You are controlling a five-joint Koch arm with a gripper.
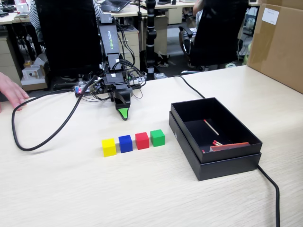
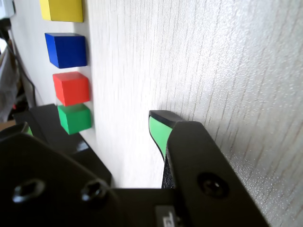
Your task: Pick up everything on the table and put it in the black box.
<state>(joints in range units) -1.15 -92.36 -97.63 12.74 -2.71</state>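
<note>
Four small cubes stand in a row on the beige table (image 1: 142,189): yellow (image 1: 109,147), blue (image 1: 125,143), red (image 1: 142,140) and green (image 1: 157,137). The black box (image 1: 227,165) lies just right of them, nested on its tray. My gripper (image 1: 123,113) hangs low over the table behind the row, nearest the blue cube, and touches no cube. In the wrist view its green-padded jaws stand apart, so my gripper (image 2: 92,124) is open and empty. The same view lines up yellow (image 2: 64,10), blue (image 2: 67,49), red (image 2: 71,88) and green (image 2: 74,118) down its left side, with the black box (image 2: 71,146) below them.
Matchsticks (image 1: 210,126) and a flat red piece (image 1: 229,146) lie inside the box. A black cable (image 1: 47,132) loops over the table's left part, another (image 1: 272,189) runs off at the right. A brown carton (image 1: 279,42) stands at the back right. A hand (image 1: 12,92) rests at the left edge.
</note>
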